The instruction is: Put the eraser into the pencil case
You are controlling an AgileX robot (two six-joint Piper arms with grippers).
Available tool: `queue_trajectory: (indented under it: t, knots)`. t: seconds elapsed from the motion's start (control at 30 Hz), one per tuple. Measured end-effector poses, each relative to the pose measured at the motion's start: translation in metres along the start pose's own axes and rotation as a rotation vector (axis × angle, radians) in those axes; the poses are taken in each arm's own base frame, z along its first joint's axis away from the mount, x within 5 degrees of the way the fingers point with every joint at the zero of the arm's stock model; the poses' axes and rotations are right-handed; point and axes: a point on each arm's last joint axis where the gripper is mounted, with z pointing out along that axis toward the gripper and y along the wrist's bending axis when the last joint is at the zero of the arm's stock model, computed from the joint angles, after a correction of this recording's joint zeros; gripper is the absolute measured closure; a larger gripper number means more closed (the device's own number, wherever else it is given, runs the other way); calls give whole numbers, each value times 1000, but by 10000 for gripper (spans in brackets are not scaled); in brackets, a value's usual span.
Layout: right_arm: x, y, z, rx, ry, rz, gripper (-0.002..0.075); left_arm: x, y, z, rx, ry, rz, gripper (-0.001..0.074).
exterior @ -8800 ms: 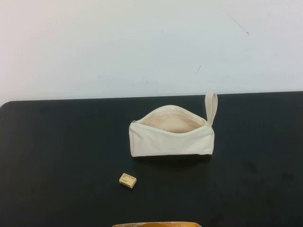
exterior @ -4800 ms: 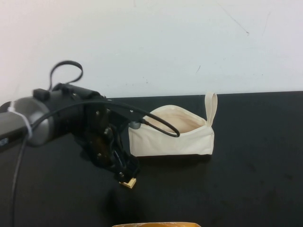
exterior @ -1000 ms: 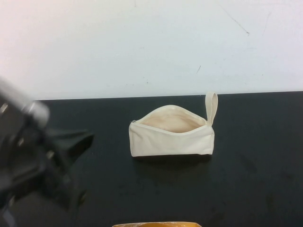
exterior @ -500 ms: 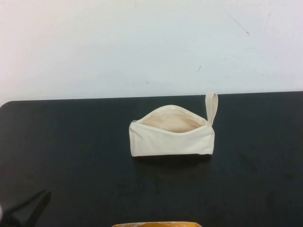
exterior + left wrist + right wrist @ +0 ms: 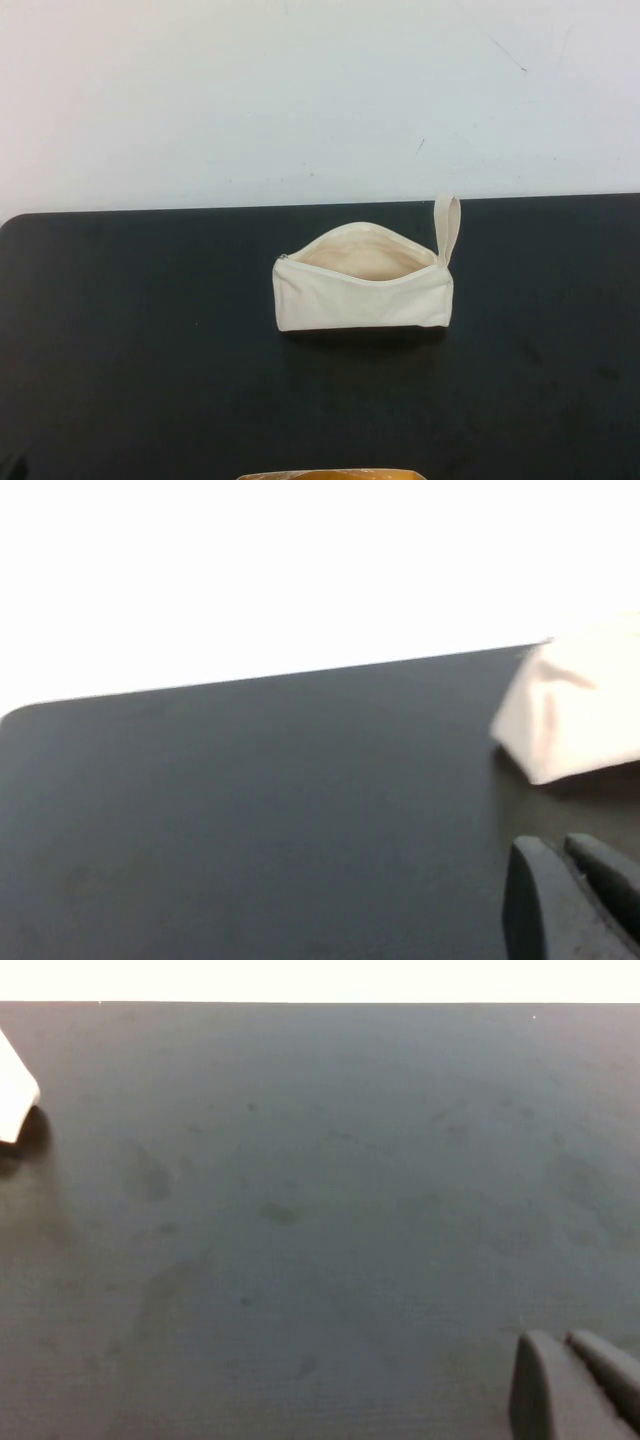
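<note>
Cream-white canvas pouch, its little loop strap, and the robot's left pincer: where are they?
Cream-white canvas zip pouch (image 5: 362,300): high view, front wall.
Fabric loop strap (image 5: 446,226): high view, middle of the loop, right end.
Left pincer (image 5: 565,895): left wrist view, between its dark fingertips, which lie together.

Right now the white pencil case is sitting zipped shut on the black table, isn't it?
Not quite. The pencil case does sit on the black table, but it is open, not zipped shut: the high view shows its mouth gaping with the pale lining visible. The left gripper and right gripper hover above the table's near side.
</note>
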Motion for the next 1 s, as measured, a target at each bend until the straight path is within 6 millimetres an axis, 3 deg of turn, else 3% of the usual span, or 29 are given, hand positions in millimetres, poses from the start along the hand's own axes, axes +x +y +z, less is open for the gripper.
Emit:
queue_trajectory:
  t: [0.47,1.0]
  knots:
    - [0,0,0,0,-2,0,727,20,13,-16,-214,114,-43,736]
    - [0,0,0,0,-2,0,727,22,13,-16,-220,143,14,736]
